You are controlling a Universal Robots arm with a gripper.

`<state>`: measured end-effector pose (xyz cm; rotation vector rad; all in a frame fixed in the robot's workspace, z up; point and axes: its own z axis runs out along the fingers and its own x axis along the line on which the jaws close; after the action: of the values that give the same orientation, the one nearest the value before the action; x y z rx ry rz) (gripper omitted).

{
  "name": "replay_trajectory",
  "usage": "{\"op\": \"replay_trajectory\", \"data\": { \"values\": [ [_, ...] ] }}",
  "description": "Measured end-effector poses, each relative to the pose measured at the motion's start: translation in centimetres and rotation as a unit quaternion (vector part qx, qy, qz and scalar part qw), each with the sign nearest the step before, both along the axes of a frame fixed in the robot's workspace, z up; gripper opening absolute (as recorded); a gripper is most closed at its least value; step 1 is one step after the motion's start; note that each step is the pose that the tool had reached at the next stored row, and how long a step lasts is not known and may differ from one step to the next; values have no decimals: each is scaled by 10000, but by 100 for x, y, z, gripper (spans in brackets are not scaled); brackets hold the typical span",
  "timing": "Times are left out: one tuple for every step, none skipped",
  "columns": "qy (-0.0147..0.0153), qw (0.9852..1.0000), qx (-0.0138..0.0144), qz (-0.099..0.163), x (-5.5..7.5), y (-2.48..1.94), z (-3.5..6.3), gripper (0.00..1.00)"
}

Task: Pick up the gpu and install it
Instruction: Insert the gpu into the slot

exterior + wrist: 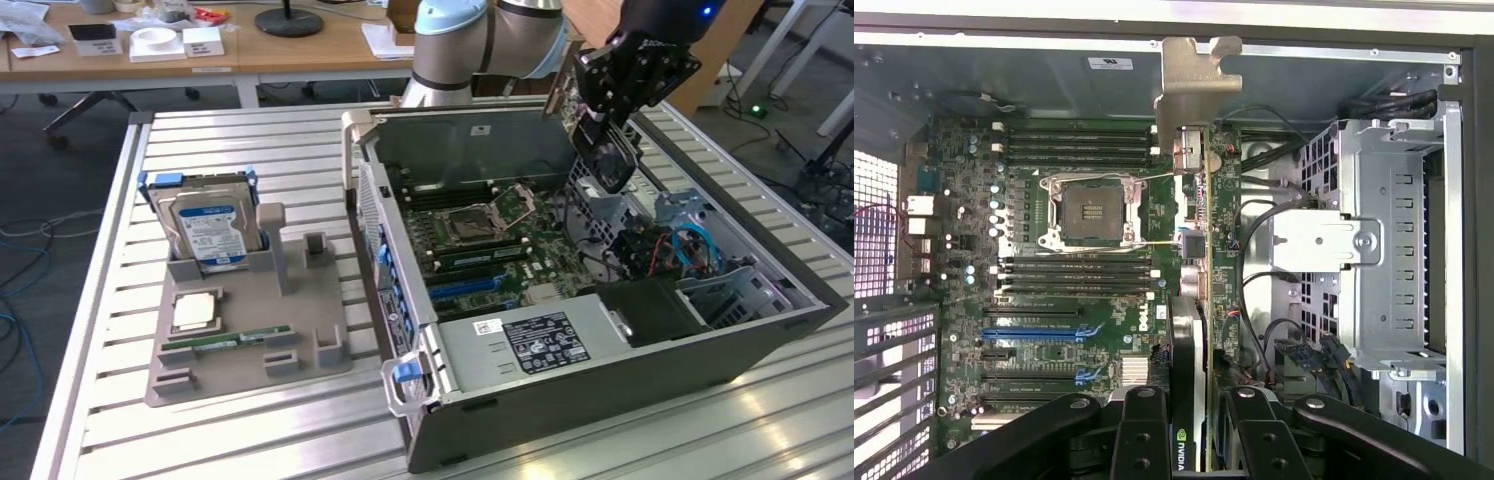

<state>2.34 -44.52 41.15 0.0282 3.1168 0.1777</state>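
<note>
A holder [240, 370] lay on the tabletop [240, 140], at the exterior view's left of the case [601, 400]. The gpu [607, 160] hung over the case.

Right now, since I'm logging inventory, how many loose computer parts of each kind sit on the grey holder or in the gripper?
Boxy hard drive with blue-white label, on the grey plastic holder: 1
Square silvery processor chip: 1
Slim green RAM stick: 1
Dark flat gpu with silvery bracket, in the black gripper: 1
Total: 4

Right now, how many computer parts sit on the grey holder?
3: a hard drive upright at the far end, a processor flat midway, a green RAM stick nearest the camera. Another drive may hide behind.
</note>
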Motion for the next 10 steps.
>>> {"op": "replay_trajectory", "data": {
  "values": [
    [0,10000,0,0,0,0,0,27],
    [0,10000,0,0,0,0,0,27],
    [0,10000,0,0,0,0,0,27],
    [0,10000,0,0,0,0,0,27],
    [0,10000,0,0,0,0,0,27],
    [0,10000,0,0,0,0,0,27],
    [0,10000,0,2,0,0,0,27],
    [0,10000,0,17,0,0,0,27],
    [0,10000,0,39,0,0,0,27],
    [0,10000,0,65,0,0,0,27]
  ]
}}
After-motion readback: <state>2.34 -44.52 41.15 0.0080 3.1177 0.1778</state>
